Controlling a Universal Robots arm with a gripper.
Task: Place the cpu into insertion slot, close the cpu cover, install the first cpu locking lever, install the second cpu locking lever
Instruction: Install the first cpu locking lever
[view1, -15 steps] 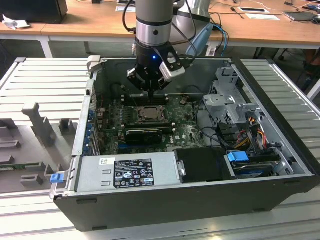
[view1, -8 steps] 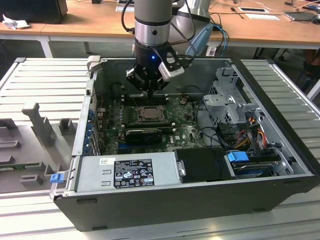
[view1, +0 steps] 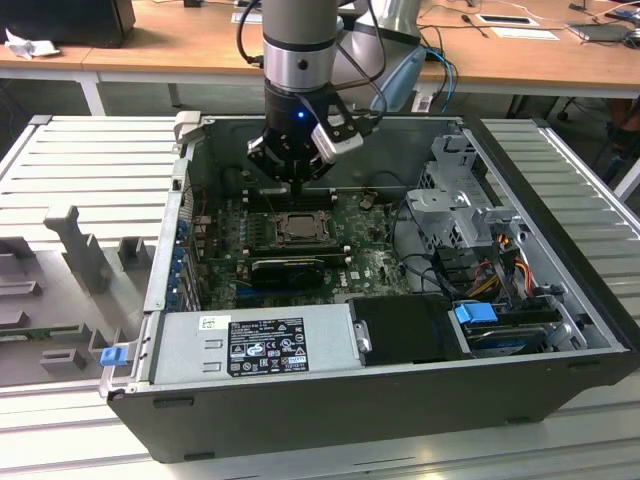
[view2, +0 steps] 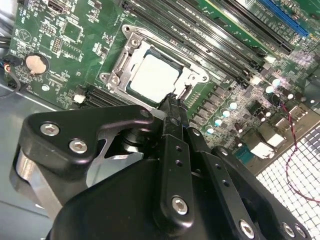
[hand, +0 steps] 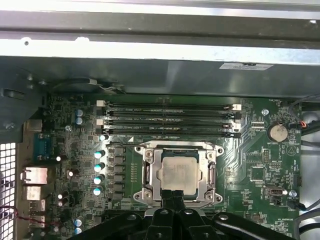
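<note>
Inside the open computer case (view1: 330, 425), which lies on a ribbed grey counter (view1: 90, 160), the arm reaches down over the green motherboard (view1: 375, 265) with its pincer (view1: 297, 188) just above the insertion slot (view2: 119, 64). The cpu (hand: 178, 172) lies flat in that slot, its pale metal top showing through the square window of the cpu cover (hand: 151, 172), which lies flat down over it. In both wrist views the black fingers (view2: 172, 145) are drawn together with nothing visible between them, and their tips sit at the rim of the cover on one side of the socket; whether they touch the metal I cannot tell. The first wrist view looks straight along the board and shows the long black memory slots (hand: 170, 120) just beyond the socket, a coin battery (hand: 276, 132) off to one side and the case wall behind. The second wrist view looks past the pincer's own black linkage, with the socket seen at a slant. The exterior view adds the wider layout: the grey power supply (view1: 250, 340) along the near wall, a second bank of memory slots with a memory module in it between it and the socket, and a metal drive cage (view1: 455, 205) towards the exterior view's right.
</note>
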